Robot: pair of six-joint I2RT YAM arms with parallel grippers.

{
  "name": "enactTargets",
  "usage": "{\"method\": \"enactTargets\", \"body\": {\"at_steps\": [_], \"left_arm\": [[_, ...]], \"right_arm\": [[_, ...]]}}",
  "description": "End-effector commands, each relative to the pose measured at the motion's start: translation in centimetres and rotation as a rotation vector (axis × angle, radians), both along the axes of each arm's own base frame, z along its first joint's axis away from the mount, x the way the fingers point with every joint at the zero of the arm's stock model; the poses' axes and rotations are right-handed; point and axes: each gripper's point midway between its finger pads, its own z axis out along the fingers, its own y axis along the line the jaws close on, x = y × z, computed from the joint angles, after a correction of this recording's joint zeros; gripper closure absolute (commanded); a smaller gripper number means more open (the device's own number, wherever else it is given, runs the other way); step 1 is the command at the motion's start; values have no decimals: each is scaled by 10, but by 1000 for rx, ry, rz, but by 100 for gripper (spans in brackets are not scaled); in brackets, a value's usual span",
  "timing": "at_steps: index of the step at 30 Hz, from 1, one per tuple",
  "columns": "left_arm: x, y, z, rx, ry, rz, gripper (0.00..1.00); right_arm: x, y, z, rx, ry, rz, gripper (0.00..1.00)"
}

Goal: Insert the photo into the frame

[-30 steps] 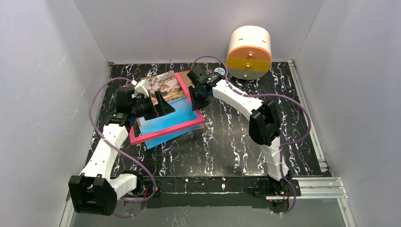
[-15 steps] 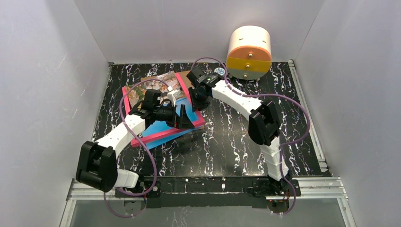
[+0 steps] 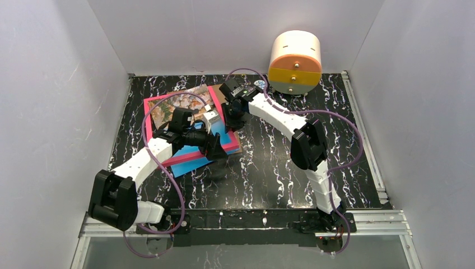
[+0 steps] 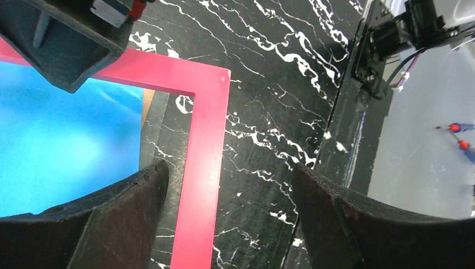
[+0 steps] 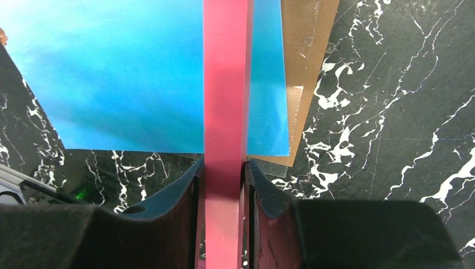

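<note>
The frame [image 3: 231, 140], with a pink-red rim, lies on the black marble table. The photo [image 3: 190, 167] lies within and under it, its blue sky edge sticking out past the near rim and its rocks at the far left. My right gripper [image 3: 232, 120] is shut on the frame's right rim [image 5: 225, 84]; the blue print [image 5: 134, 67] shows beside it. My left gripper [image 3: 215, 147] is open and empty above the frame's near right corner [image 4: 212, 84]. The rim runs between its jaws without touching them, and the blue photo [image 4: 56, 140] shows to the left.
A brown cardboard backing board [image 5: 311, 50] lies under the frame, showing at its right edge and far corner [image 3: 219, 94]. A round white, orange and yellow container [image 3: 295, 61] stands at the back right. White walls enclose the table.
My left arm has swung from over the frame's middle to its near right corner. The frame and photo have shifted a little. The right gripper stays on the rim.
</note>
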Motion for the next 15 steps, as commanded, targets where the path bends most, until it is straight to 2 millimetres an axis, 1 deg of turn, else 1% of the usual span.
{"method": "enactTargets", "body": {"at_steps": [1, 3, 4, 10, 15], "left_arm": [[-7, 5, -5, 47, -76, -65, 24], [-4, 5, -8, 61, -74, -66, 34], [-3, 5, -8, 66, -82, -69, 36], [1, 8, -17, 106, -86, -96, 60], [8, 7, -10, 113, -125, -106, 80]], "right_arm": [[2, 15, 38, 130, 12, -16, 83], [2, 16, 39, 140, 22, -14, 83], [2, 17, 41, 145, 23, -12, 83], [2, 16, 43, 162, 40, -12, 83], [3, 14, 35, 157, 62, -24, 81]]}}
